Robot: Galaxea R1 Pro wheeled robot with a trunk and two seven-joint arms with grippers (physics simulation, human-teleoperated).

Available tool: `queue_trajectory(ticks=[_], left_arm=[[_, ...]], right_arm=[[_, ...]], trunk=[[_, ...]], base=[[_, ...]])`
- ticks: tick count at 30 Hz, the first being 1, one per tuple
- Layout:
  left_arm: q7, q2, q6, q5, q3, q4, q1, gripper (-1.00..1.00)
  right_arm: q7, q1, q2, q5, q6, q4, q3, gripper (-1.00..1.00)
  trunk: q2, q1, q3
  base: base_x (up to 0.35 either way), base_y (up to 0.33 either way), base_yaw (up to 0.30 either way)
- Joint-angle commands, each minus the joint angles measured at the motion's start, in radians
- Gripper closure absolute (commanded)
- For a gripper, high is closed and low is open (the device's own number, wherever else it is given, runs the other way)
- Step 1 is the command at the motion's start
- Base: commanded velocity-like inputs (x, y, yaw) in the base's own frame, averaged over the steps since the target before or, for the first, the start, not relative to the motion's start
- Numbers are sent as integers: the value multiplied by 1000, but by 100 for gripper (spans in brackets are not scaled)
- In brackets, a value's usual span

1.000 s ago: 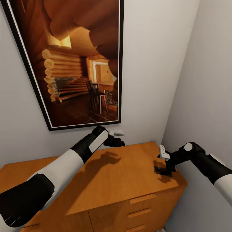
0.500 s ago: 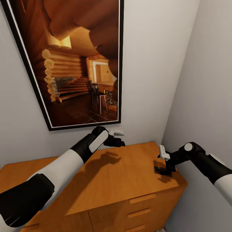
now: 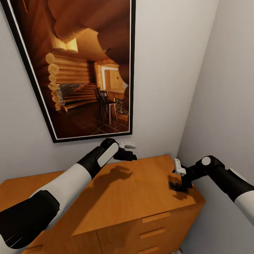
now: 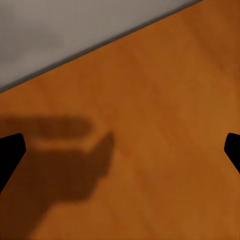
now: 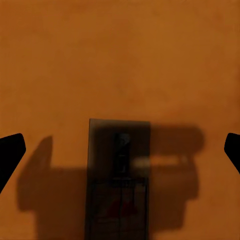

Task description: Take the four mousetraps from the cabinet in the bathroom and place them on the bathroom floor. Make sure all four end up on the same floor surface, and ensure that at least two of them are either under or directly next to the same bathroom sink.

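Note:
One mousetrap, a small flat dark slab with wire parts, lies on the top of the orange-brown cabinet near its right end. My right gripper hangs just above it, pointing down. In the right wrist view the mousetrap lies flat below the right gripper, whose black fingertips stand wide apart, open and not touching it. My left gripper hovers over the cabinet's back edge near the wall. It is open over bare wood in the left wrist view.
A large black-framed picture of a log cabin hangs on the wall behind the cabinet. A small white fitting sits on my own wrist just above the left gripper. A grey side wall runs close along the cabinet's right end. Drawer handles show on its front.

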Motion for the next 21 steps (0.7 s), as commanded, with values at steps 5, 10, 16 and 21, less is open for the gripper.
queue_trajectory(ticks=[5,10,16,21], left_arm=[[10,0,1,11,-3,-1,-1,-100],[9,0,1,11,-3,-1,-1,-100],[9,0,1,11,-3,0,-1,-100],[9,0,1,11,-3,-1,-1,-100]], right_arm=[[3,-1,-1,-1,11,-2,3,-100],[3,-1,-1,-2,11,-2,3,-100],[3,-1,-1,-3,11,-2,2,-100],[3,-1,-1,-3,11,-1,2,-100]], trunk=[[-1,0,-2],[-1,0,-2],[-29,16,-14],[-29,16,-14]], base=[[0,0,0],[0,0,0],[0,0,0],[0,0,0]])
